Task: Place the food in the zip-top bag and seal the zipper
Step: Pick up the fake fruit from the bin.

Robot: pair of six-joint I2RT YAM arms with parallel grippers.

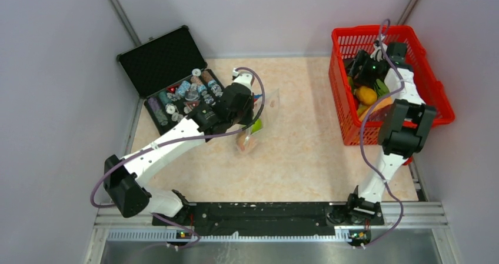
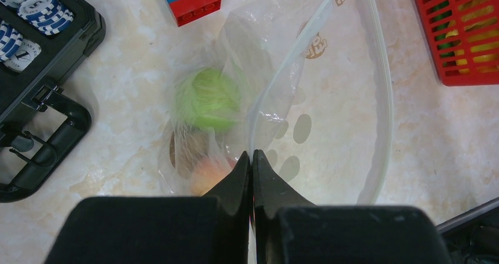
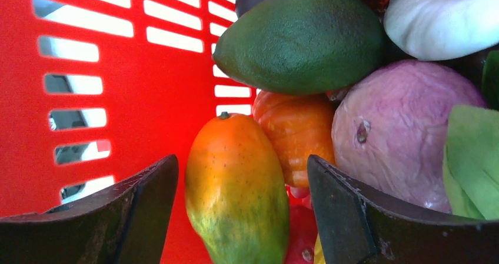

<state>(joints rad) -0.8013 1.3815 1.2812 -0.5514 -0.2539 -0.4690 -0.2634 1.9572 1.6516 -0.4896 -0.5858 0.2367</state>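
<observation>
Top external view: the red basket (image 1: 372, 32) surrounds the right gripper (image 3: 241, 165). Mid-table, the zip-top bag (image 2: 329, 117) has its rim pinched by the closed left gripper (image 2: 252, 156). The right jaws gape astride the mango (image 3: 235, 199): centre, then close gently.

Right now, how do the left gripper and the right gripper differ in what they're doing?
The left gripper is shut, pinching the rim of the zip-top bag; the right gripper is open and holds nothing. The left gripper is over the table, while the right gripper sits inside the red basket, straddling an orange-green mango. Both are black.
</observation>
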